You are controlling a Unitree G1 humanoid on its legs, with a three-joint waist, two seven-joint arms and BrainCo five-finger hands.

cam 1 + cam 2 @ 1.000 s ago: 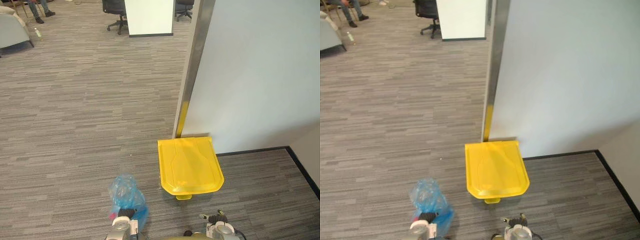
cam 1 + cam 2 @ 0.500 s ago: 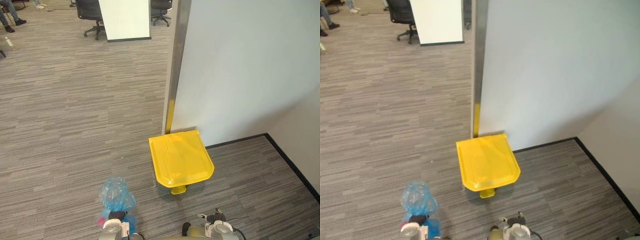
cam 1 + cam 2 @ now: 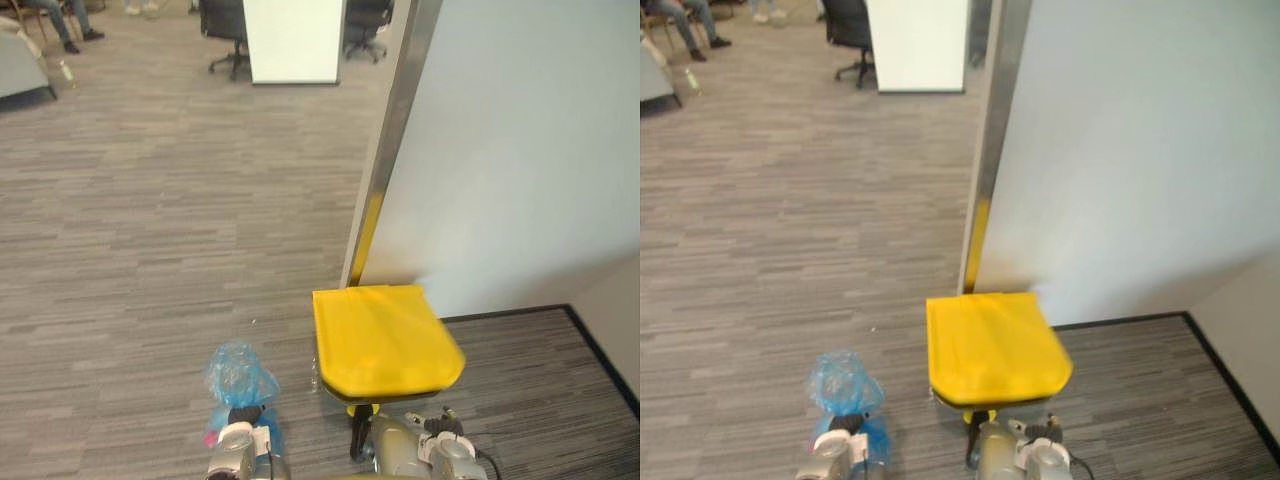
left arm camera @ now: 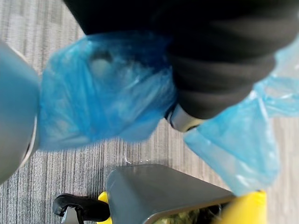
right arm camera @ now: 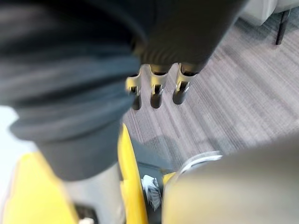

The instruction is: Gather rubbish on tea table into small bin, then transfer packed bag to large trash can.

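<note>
Floor: grey striped carpet (image 3: 150, 250), with a white wall (image 3: 520, 150) on the right.
Yellow trash can (image 3: 385, 340): lid partly raised, standing at the wall's metal corner post.
Blue bag (image 3: 236, 372): its neck is clenched in the left hand (image 3: 240, 418); it is near the can's left side and apart from it.
Right hand (image 5: 156, 95): fingers hang relaxed, holding nothing.

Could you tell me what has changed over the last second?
The camera has shifted with the robot, so the yellow-lidded trash can now shows closer in front of the right hand. Nothing was taken or released: the left hand still grips the blue bag, and the right hand stays open and empty.
</note>
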